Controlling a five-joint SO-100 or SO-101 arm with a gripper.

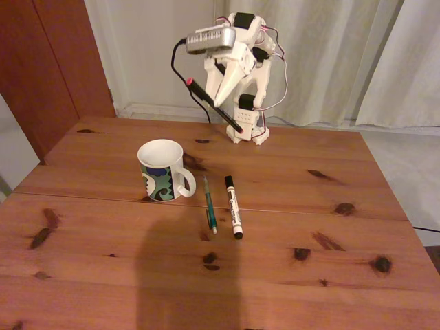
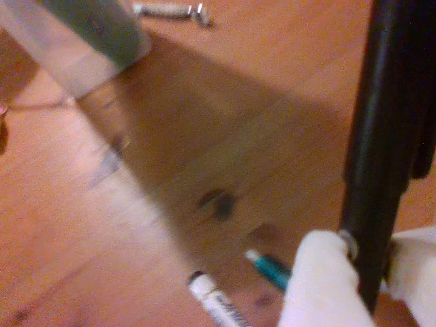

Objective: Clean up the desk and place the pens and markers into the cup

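Note:
My gripper [image 1: 219,103] is raised above the back of the desk [image 1: 275,227], shut on a thin black pen with a red tip [image 1: 206,96] that slants through the air. The white cup [image 1: 163,170] with a green and blue pattern stands upright at the desk's middle left. Just right of it lie a teal-green pen [image 1: 210,205] and a white marker with a black cap [image 1: 234,206], side by side. In the wrist view the black pen [image 2: 381,150] stands between my white fingers [image 2: 320,279], with the teal pen [image 2: 272,269] and marker [image 2: 218,303] below.
The arm's base [image 1: 247,127] sits at the desk's far edge, in front of pale curtains. A blurred white and dark-green shape [image 2: 88,34] shows at the wrist view's top left, and a small silvery object [image 2: 170,9] lies near the top edge.

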